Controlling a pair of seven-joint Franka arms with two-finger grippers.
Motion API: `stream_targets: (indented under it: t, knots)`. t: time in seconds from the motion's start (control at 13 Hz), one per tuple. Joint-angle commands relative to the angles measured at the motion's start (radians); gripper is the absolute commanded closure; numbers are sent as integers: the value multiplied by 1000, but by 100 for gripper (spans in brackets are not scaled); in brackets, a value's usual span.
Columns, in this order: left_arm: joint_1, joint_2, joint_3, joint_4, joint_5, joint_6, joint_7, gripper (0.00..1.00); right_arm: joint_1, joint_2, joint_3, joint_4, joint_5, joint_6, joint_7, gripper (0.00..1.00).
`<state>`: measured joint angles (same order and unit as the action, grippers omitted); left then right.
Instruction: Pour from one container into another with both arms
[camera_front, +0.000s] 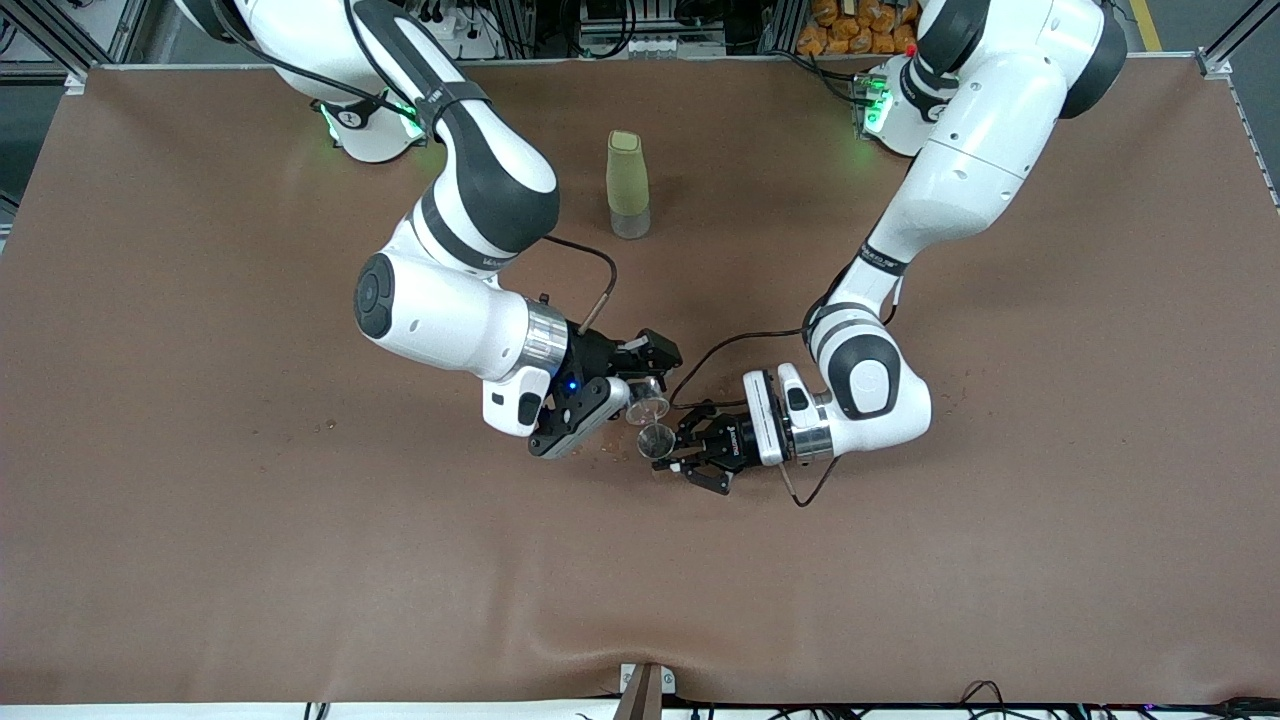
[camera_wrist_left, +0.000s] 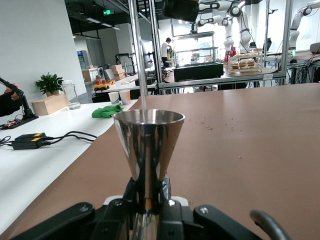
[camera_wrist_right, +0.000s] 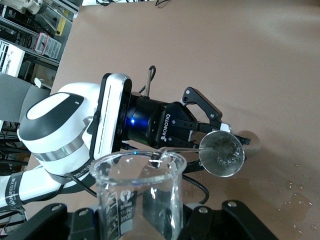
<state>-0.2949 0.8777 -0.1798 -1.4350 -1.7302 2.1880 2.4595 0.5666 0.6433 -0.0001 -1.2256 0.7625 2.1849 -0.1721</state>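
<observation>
Mid-frame: right hand (camera_front: 622, 398) grips tilted glass cup (camera_front: 648, 397) over steel jigger (camera_front: 656, 440), clamped at waist by left hand (camera_front: 672, 452). Glass likely fragile, slick; hold sidewall.

arms: glossy white shells, black joint bands | hands: black, blue light | cables: black, looping at wrists

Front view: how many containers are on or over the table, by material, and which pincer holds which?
Glass: 1, glass cup, in right pincer
Steel: 1, jigger, in left pincer
Pale green: 1, bottle, standing untouched
Total: 3
</observation>
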Motion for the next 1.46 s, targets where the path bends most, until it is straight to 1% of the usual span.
stream_targets:
  t: [0.0, 0.39, 0.46, 0.62, 0.77, 1.0, 1.39]
  knots:
    - [3, -13, -1, -15, -32, -27, 4, 100, 16, 1, -11, 6, -20, 9, 58, 100]
    - [3, -14, -4, -16, -34, -30, 3, 100, 22, -1, -11, 6, -64, 7, 143, 100]
    - [10, -13, -21, -16, -34, -30, 3, 100, 22, -1, -11, 6, -66, 4, 146, 100]
    - [13, -11, -26, -18, -32, -30, 4, 100, 22, -2, -11, 6, -71, -2, 173, 100]
    - [13, -13, -26, -18, -32, -30, 4, 100, 26, -4, -11, 6, -97, -5, 190, 100]
    - [13, -13, -26, -19, -32, -30, 4, 100, 26, -8, -11, 6, -112, -49, 194, 100]
    - [14, -13, -26, -24, -32, -36, 0, 100, 24, -11, -11, 14, -152, -85, 267, 100]
